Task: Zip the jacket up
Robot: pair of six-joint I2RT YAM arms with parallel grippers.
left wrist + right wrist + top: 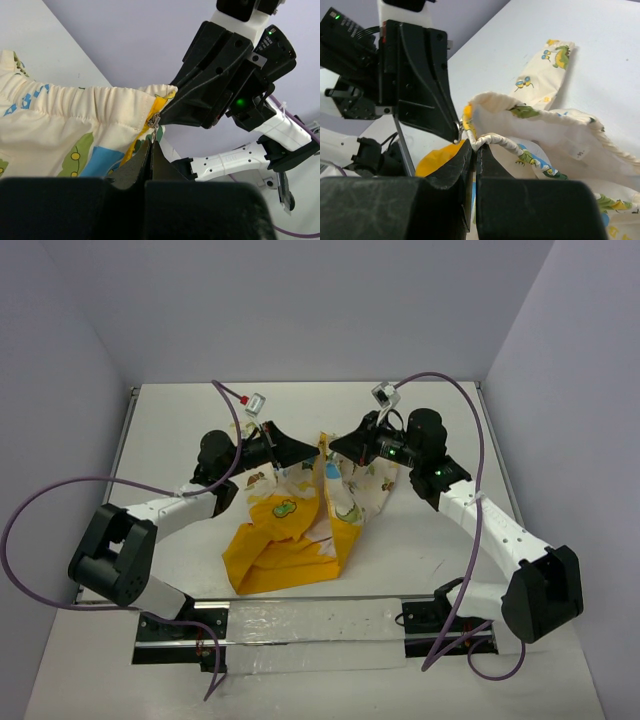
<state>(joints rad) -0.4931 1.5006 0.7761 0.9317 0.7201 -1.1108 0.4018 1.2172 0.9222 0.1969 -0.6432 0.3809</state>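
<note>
The jacket (pixel 285 535) hangs lifted between both grippers, its cream printed top (pixel 75 115) raised and its yellow lining (pixel 262 560) slumped on the table. My left gripper (pixel 151 144) is shut on the small metal zipper pull (pixel 155 121) at the top of the jacket's yellow-edged opening. Right beside it, my right gripper (pixel 475 146) is shut on the rolled cream edge of the jacket (pixel 500 141). In the top view the left gripper (pixel 313 453) and right gripper (pixel 336 451) nearly touch tip to tip above the garment. How far the zipper is closed is hidden.
The white table (pixel 440 530) is walled by lilac panels on three sides. Purple cables (pixel 40 500) loop off both arms. A metal rail (pixel 300 625) with the arm bases runs along the near edge. A sleeve (pixel 552 60) lies flat on the table.
</note>
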